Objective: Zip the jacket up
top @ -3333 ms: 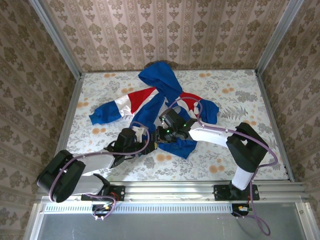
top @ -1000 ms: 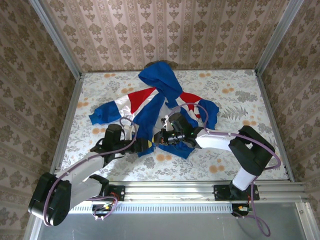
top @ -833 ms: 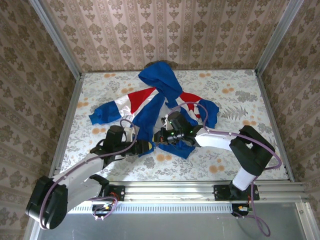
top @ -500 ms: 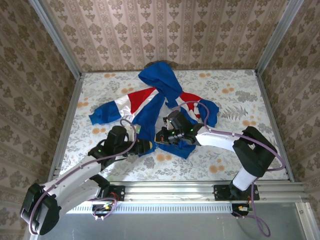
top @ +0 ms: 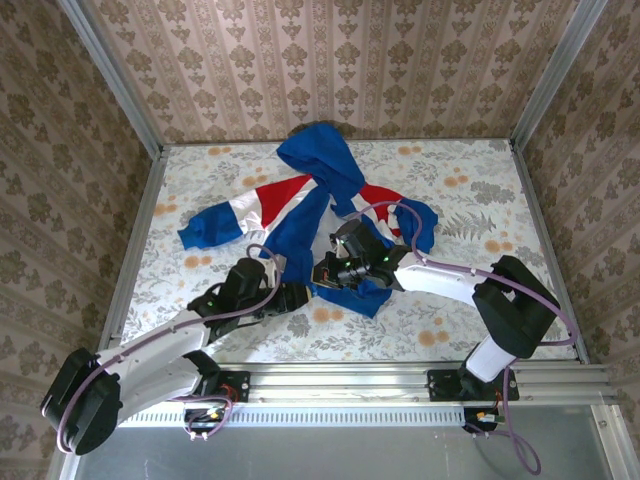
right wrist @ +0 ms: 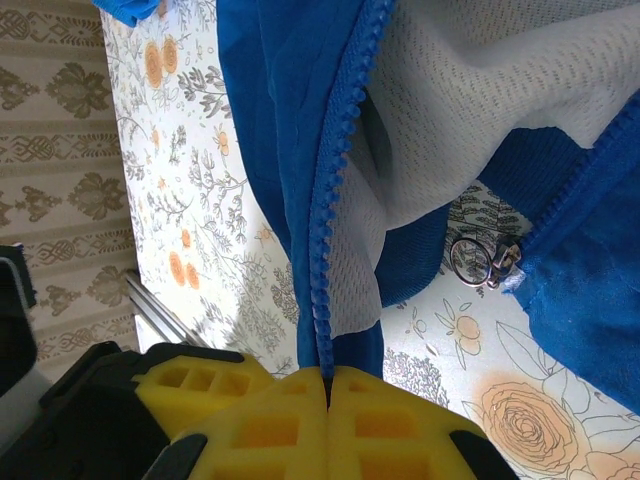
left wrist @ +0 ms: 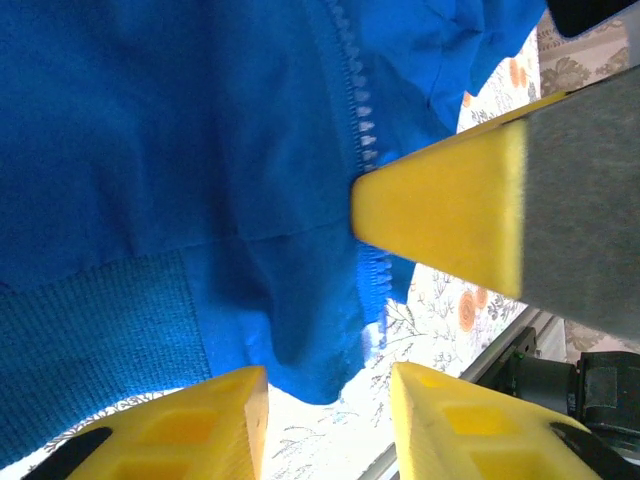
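The royal-blue jacket (top: 300,215) lies crumpled in the middle of the table, hood at the far side, red and white bands showing. My right gripper (top: 322,272) is shut on the jacket's zipper edge (right wrist: 327,300), the blue teeth running straight into the closed pads (right wrist: 290,420). The pale mesh lining (right wrist: 470,120) is turned up beside it, and a metal ring pull (right wrist: 480,262) lies on the table. My left gripper (left wrist: 325,385) stands open just below the jacket's bottom hem (left wrist: 300,340), nothing between its fingers. The same zipper edge (left wrist: 362,140) runs above it.
A yellow finger of the right gripper (left wrist: 440,220) is close to the left gripper's right side. The table has a floral cloth (top: 480,190) and a metal rail (top: 400,375) along the near edge. Patterned walls close in three sides.
The left gripper has opened and risen a little by the jacket's bottom hem. The right gripper has closed on the zipper edge, barely moved.
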`<move>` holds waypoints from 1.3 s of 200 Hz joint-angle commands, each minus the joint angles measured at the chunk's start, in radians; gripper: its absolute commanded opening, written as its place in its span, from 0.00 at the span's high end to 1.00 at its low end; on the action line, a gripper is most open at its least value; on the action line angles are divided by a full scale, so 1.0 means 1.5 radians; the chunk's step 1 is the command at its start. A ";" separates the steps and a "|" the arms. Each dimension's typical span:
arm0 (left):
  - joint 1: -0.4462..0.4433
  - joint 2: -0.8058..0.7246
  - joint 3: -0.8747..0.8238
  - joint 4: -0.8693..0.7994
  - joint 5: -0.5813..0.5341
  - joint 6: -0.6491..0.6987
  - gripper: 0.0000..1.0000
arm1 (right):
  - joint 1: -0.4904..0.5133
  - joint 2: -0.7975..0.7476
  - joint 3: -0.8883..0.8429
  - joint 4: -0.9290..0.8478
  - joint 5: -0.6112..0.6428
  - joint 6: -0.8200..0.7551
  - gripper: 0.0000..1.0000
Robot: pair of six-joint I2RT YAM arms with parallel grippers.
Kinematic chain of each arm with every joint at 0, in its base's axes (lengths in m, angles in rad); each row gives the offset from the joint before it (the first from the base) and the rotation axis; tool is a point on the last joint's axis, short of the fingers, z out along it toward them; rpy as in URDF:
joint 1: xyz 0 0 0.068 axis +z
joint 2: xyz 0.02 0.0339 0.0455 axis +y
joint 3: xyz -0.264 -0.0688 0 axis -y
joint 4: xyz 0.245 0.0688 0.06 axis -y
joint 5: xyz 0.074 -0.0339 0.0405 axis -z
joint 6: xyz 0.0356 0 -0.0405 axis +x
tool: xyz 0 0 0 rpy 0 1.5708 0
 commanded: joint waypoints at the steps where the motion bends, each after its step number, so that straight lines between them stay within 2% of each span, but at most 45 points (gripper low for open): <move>1: -0.002 -0.006 -0.024 0.060 -0.003 -0.034 0.64 | 0.002 -0.002 0.007 0.022 -0.012 0.025 1.00; 53: 0.003 -0.008 -0.044 0.097 0.008 -0.041 0.71 | 0.007 0.002 0.008 0.025 -0.015 0.027 1.00; 93: 0.019 -0.032 -0.039 0.082 0.025 -0.034 0.63 | 0.008 0.003 0.005 0.023 -0.014 0.026 1.00; 119: 0.031 -0.058 -0.027 0.035 0.024 -0.021 0.63 | 0.010 0.002 0.005 0.023 -0.015 0.025 1.00; 153: 0.034 -0.049 -0.028 0.045 0.031 -0.024 0.68 | 0.011 0.006 0.010 0.024 -0.017 0.026 1.00; 219: 0.038 -0.002 -0.030 0.106 0.052 -0.034 0.69 | 0.012 0.014 0.015 0.024 -0.027 0.027 1.00; 260: 0.043 -0.001 -0.037 0.117 0.058 -0.035 0.75 | 0.013 0.016 0.015 0.030 -0.031 0.028 1.00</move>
